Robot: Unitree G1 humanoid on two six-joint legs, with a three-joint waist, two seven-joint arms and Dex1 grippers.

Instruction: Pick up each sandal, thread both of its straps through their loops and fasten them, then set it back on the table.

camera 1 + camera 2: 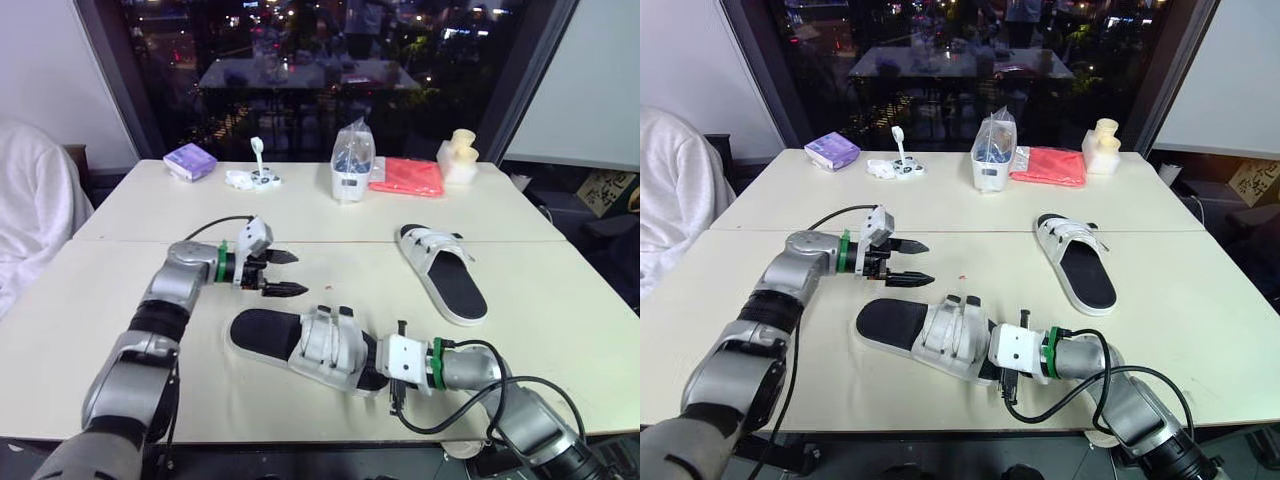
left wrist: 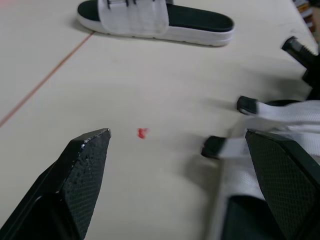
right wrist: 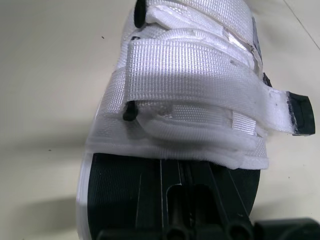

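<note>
near sandal (image 1: 300,345): flat on the worktop (image 1: 120,300) in front of you, black strap tips poking out sideways.
far sandal (image 1: 445,272): on your right, well apart from both claws.
left claw (image 1: 283,273): spread apart, holding nothing, just beyond the near sandal.
right claw (image 1: 382,362): at the near sandal's end; shut together.
white tub (image 1: 348,182): clear bag (image 1: 353,145) in it, contents unclear.
purple box (image 1: 190,160): print too small to read.

No legible text or labels
</note>
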